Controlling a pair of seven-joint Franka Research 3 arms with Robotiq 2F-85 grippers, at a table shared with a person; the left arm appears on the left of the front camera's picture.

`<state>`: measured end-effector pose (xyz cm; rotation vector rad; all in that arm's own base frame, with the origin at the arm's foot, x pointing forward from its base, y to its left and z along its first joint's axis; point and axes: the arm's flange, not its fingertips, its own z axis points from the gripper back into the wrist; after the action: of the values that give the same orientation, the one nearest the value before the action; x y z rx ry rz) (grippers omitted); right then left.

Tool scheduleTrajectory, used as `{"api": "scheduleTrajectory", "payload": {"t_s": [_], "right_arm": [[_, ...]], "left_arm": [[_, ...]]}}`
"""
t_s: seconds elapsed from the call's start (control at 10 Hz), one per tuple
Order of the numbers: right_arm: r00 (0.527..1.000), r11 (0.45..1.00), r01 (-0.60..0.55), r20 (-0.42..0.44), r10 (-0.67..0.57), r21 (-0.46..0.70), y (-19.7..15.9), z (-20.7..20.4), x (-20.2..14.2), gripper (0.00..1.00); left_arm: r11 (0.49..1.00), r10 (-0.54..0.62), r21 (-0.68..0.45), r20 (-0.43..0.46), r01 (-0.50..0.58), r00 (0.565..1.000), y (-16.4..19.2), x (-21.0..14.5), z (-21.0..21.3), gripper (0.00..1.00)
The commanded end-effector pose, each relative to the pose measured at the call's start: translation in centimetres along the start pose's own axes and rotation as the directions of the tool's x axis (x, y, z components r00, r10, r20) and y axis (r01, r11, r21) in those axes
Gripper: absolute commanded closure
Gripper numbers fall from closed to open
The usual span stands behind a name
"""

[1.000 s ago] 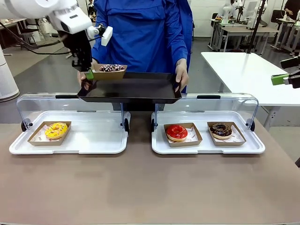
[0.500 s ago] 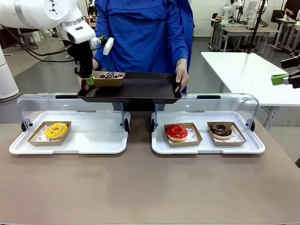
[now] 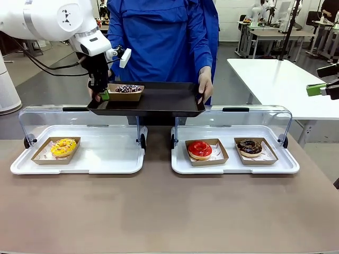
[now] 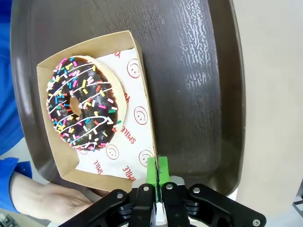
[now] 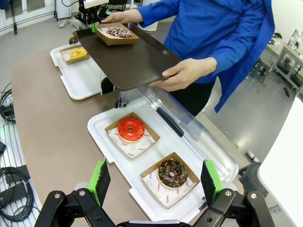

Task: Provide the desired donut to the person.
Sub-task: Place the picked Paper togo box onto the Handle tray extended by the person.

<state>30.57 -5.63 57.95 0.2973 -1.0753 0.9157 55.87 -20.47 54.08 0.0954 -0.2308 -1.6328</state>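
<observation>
By the left end effector (image 4: 157,163), the rim of the paper box (image 4: 52,75) is being pinched. The sprinkled donut (image 4: 85,109) inside is being set onto the dark tray (image 3: 164,100) held by the person (image 3: 159,37). Release and a clear retreat are probably being called for next.
</observation>
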Motion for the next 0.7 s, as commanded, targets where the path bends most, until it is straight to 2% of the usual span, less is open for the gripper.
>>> {"api": "scheduleTrajectory", "payload": {"t_s": [0.0,0.1,0.2,0.3,0.5,0.6], "right_arm": [[1.000,1.000,-0.012,0.000,0.012,0.011,-0.1,-0.2,-0.2,0.00],[1.000,1.000,-0.012,0.000,0.012,0.011,-0.1,-0.2,-0.2,0.00],[1.000,1.000,-0.012,0.000,0.012,0.011,-0.1,-0.2,-0.2,0.00],[1.000,1.000,-0.012,0.000,0.012,0.011,-0.1,-0.2,-0.2,0.00],[1.000,1.000,-0.012,0.000,0.012,0.011,-0.1,-0.2,-0.2,0.00],[1.000,1.000,-0.012,0.000,0.012,0.011,-0.1,-0.2,-0.2,0.00]], "left_arm": [[1.000,-0.019,0.014,0.024,0.019,1.000,0.6,-0.2,-0.1,0.99],[1.000,-0.025,-0.015,0.031,0.025,0.999,0.6,-0.2,0.2,0.41],[0.999,-0.031,-0.026,0.022,0.031,0.999,0.5,-0.1,0.4,0.40],[0.999,-0.033,-0.037,0.027,0.034,0.999,0.5,-0.1,0.7,0.00],[0.999,-0.026,-0.042,0.036,0.027,0.999,0.5,-0.2,1.2,0.00],[0.998,-0.018,-0.054,0.041,0.020,0.999,0.4,-0.2,1.3,0.18]]}}
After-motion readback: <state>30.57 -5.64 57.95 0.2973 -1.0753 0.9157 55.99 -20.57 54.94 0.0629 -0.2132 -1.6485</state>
